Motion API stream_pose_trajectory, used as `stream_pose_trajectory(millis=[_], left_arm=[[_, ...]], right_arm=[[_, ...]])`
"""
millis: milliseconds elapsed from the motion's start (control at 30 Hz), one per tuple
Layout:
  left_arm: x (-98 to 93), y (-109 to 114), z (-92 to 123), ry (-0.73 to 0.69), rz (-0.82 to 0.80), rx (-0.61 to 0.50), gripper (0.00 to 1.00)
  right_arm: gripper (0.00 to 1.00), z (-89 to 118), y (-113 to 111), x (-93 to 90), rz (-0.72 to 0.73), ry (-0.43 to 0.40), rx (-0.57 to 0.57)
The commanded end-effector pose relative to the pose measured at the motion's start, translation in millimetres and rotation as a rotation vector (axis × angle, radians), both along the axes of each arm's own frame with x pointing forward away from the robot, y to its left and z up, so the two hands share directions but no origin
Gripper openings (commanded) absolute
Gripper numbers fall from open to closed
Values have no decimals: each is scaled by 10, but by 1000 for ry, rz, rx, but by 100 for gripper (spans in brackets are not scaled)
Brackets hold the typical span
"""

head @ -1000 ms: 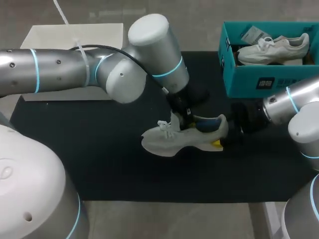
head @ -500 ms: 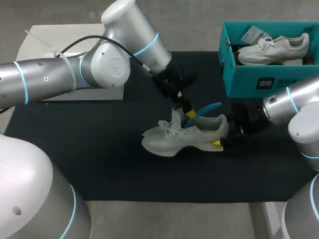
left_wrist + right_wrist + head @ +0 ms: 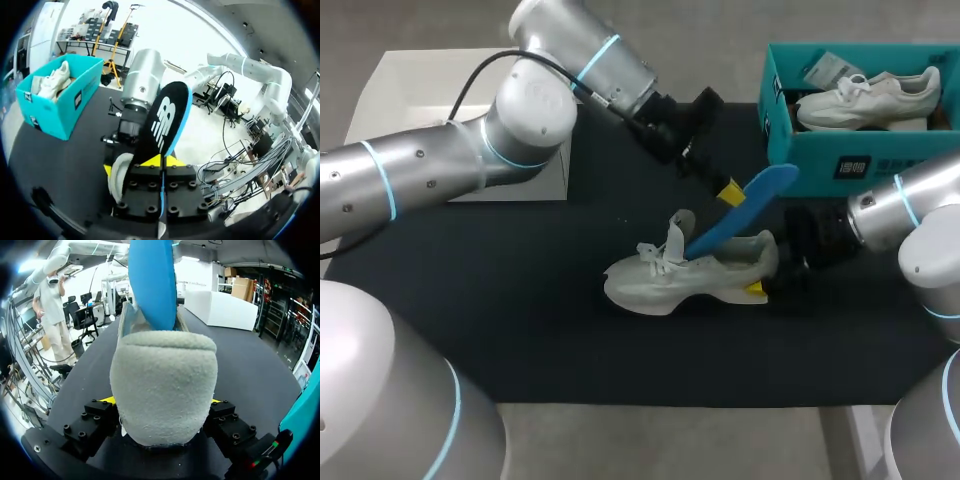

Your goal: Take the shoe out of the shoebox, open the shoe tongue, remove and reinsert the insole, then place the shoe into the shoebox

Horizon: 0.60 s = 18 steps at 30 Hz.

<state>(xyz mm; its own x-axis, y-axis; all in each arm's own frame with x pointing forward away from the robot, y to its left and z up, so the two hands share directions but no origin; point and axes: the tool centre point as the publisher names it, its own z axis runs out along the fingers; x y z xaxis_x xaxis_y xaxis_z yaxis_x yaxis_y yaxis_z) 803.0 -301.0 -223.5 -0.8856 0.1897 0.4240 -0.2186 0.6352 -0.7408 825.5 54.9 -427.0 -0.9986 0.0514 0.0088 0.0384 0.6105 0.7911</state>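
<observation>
**Q:** What is happening on the table?

**A:** My left tool [image 3: 728, 190] is pinching the heel end of the blue insole [image 3: 745, 208], fingers closed flat on it. The insole is slanting up out of the shoe [image 3: 670, 280], with its toe end dipping into the opening beside the raised tongue. My right tool [image 3: 162, 412] is clamping the shoe's heel from both sides, and the shoe is standing upright on the black mat [image 3: 520, 320]. The shoebox [image 3: 820, 165] is sitting just behind my right arm, with a second shoe [image 3: 865, 98] inside.

**Q:** How are you judging the pull should go?

**A:** I am thinking the pull should follow the insole's own slant, up and back toward the heel, so the toe end is sliding free rather than folding. The right tool should be holding the heel firmly so the shoe is not lifting or dragging along. The insole looks thin and bendy, so a slow, steady draw is safer than a jerk, and I should be keeping it away from the shoebox wall.
</observation>
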Motion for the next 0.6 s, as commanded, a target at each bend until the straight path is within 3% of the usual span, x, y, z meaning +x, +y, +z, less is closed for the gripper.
stream_pose_trajectory(millis=[33, 167, 600], left_arm=[[-72, -81, 326, -34, -23, -83, 0], [-162, -130, 842, -177, -31, -158, 0], [-162, -130, 842, -177, -31, -158, 0]], right_arm=[[0, -39, 18, -13, -1, -1, -2], [0, -39, 18, -13, -1, -1, -2], [0, -39, 18, -13, -1, -1, -2]])
